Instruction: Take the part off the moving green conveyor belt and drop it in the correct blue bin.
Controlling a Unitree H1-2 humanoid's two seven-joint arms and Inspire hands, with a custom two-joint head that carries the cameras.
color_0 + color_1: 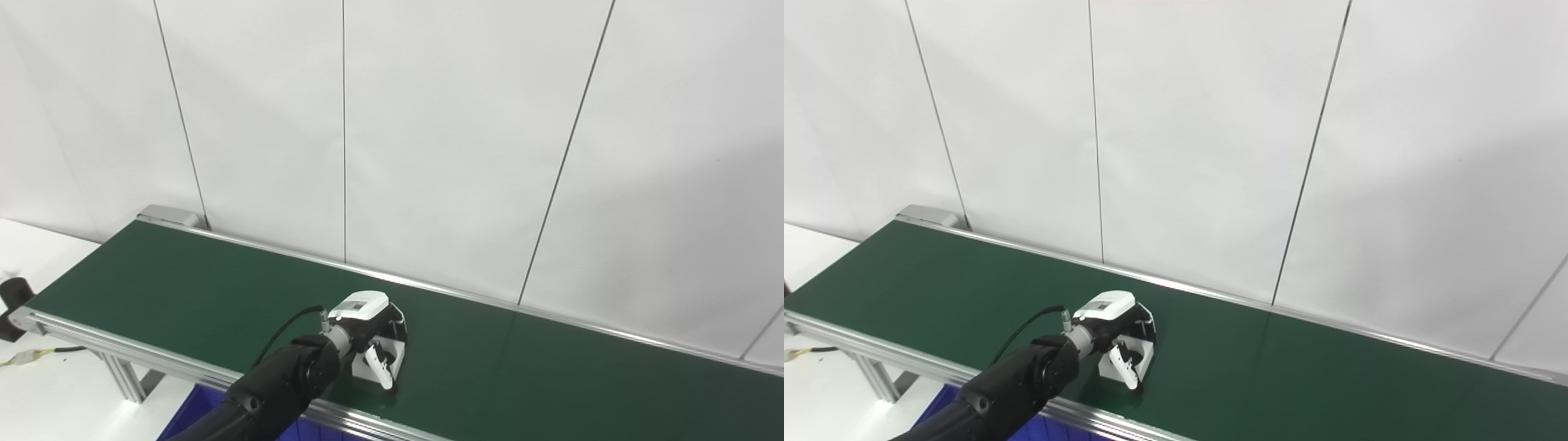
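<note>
Green conveyor belt [184, 288] runs along the white wall. Left hand [367, 331] is down on the belt near its front rail, fingers [378, 364] curled round a white part [392, 354] that sits on the belt; grip looks closed on it, can't tell how firmly. Blue bin [190, 410] peeks below the rail. Right hand out of view.

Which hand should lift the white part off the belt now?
Left. The left hand is already over the white part on the green belt, fingers around it. The right hand is not in view. The blue bin sits just below that arm.
</note>
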